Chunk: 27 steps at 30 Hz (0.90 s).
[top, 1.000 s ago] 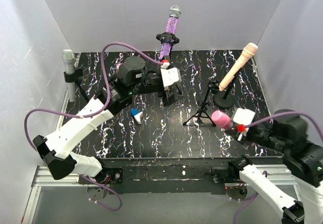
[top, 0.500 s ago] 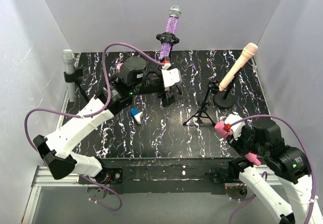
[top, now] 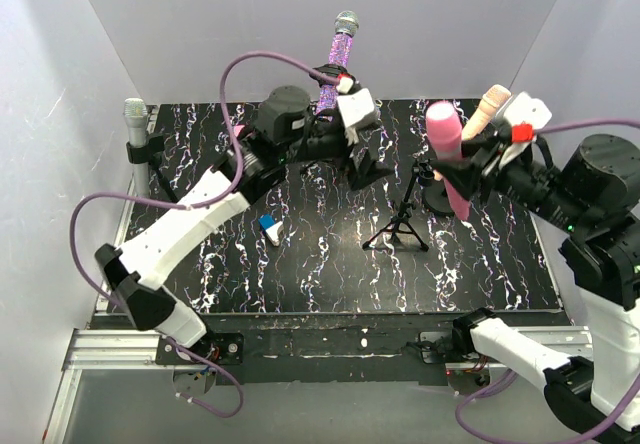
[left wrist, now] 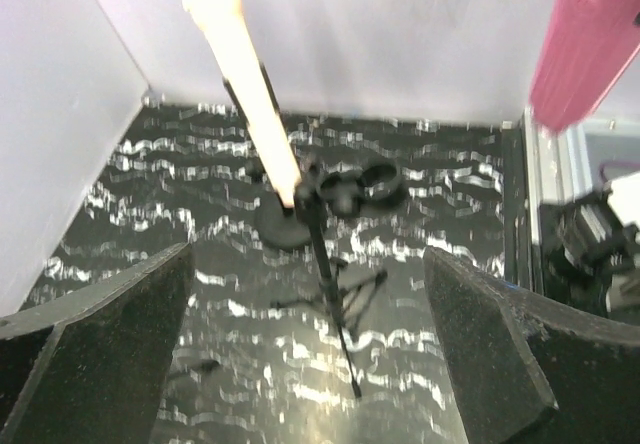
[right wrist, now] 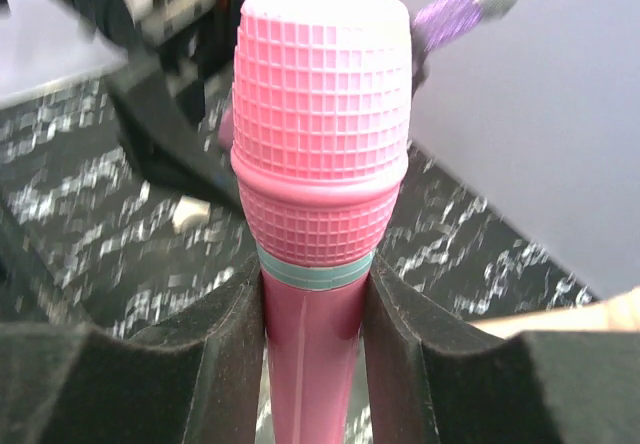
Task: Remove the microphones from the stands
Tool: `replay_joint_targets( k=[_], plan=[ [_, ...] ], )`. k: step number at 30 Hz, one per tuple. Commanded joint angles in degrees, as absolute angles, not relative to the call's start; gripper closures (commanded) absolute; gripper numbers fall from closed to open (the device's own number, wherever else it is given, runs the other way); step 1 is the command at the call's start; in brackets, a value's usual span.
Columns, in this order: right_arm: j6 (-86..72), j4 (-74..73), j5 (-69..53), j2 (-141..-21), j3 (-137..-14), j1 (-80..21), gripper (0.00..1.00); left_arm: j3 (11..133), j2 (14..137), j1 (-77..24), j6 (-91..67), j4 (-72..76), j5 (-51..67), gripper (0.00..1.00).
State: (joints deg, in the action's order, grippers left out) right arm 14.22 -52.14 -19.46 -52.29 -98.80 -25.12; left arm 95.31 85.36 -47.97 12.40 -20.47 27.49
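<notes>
Right arm has swung up from the near right corner, and the right gripper now holds the pink mic high at 2 o'clock, head up, fingers clamped on the handle just below the head. It hangs clear of the tripod stand, which stands on the table a little right of centre. Left arm has risen and reached toward 12 o'clock. The left gripper hovers with fingers wide apart, holding nothing, facing the tripod. A peach mic leans at 2 o'clock, a purple mic at 12, a silver mic at 10.
</notes>
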Motion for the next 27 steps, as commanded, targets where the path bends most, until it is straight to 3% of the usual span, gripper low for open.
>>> replay_joint_targets(
  k=[1,4,7,14,27],
  plan=[
    [3.54,-30.55,-11.46,-54.84,-100.82,-24.96,0.99,109.30,91.47,-48.08,7.57,-21.08,32.86,0.02],
    [-3.06,-19.62,-2.13,-56.33,-100.02,-24.96,0.99,126.76,99.37,-48.08,0.47,-27.48,34.09,0.02],
    [-8.16,-16.54,-1.06,-58.62,-101.60,-24.96,0.99,138.50,106.16,-48.69,-3.77,-32.52,36.82,0.02],
    [-14.15,-11.61,-1.67,-60.99,-101.52,-24.96,0.99,136.94,107.84,-49.92,-6.94,-29.54,39.29,0.02],
    [-17.14,-13.53,-9.23,-59.59,-97.82,-24.96,0.99,134.65,107.23,-51.50,-7.73,-24.61,36.04,0.18]
  ],
)
